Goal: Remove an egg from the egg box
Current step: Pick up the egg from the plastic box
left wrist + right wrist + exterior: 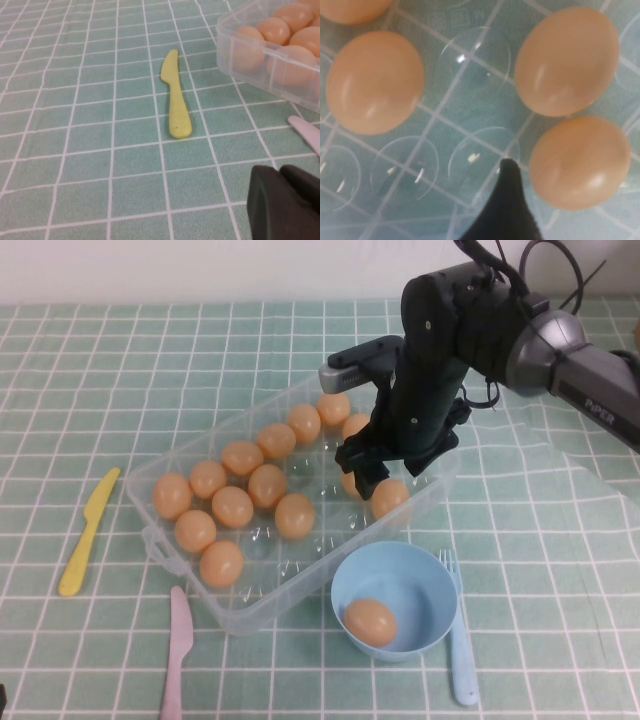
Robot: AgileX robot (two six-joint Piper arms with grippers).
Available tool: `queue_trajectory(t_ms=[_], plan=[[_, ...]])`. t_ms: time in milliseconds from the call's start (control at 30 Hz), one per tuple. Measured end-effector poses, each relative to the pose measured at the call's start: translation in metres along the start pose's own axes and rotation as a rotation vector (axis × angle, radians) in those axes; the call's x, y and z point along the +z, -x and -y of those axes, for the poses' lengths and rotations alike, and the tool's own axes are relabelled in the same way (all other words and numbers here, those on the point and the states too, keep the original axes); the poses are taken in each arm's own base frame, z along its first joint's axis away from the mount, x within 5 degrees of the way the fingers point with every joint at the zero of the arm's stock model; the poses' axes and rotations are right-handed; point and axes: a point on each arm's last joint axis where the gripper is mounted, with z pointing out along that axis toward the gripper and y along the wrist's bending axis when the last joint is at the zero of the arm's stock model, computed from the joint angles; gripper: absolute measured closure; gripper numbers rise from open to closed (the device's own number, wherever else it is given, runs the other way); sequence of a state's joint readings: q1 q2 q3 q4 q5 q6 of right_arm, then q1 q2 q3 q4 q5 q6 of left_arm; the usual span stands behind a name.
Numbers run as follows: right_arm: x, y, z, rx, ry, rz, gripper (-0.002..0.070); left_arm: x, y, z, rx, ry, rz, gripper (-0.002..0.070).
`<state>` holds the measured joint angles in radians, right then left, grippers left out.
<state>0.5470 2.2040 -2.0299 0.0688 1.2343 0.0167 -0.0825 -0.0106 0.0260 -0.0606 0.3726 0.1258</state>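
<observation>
The clear egg box (262,608) lies mid-table and holds about a dozen orange-tan eggs. My right gripper (378,478) hangs low over the box's right end, open, with one egg (391,497) right beside its fingers and another partly hidden behind them. In the right wrist view one dark fingertip (507,195) stands close beside an egg (580,162), not touching it; the other finger is out of view. My left gripper (286,200) is shut and empty, low over the cloth left of the box (225,27).
A light-blue bowl (343,580) with one egg (370,622) stands in front of the box. A light-blue fork (460,640) lies to its right. A yellow knife (90,530) (175,100) and a pink knife (177,650) (307,132) lie left of the box.
</observation>
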Motion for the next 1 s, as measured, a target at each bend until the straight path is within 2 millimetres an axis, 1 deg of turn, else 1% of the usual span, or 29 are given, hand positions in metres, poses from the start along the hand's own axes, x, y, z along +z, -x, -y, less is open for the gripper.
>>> queue_trajectory(t_ms=[133, 367, 700, 1000], plan=[[0.003, 0.0, 0.0, -0.009, 0.001, -0.006, 0.0151, 0.0, 0.0, 0.0, 0.0, 0.0, 0.0, 0.0675], [0.022, -0.001, 0.0, -0.01, 0.009, -0.045, 0.015, 0.0, 0.0, 0.0, 0.0, 0.0, 0.0, 0.0675], [0.037, -0.001, 0.003, -0.004, 0.007, -0.074, 0.0149, 0.0, 0.0, 0.0, 0.0, 0.0, 0.0, 0.0675], [0.04, -0.001, 0.005, -0.001, 0.007, -0.077, 0.0159, 0.0, 0.0, 0.0, 0.0, 0.0, 0.0, 0.0675]])
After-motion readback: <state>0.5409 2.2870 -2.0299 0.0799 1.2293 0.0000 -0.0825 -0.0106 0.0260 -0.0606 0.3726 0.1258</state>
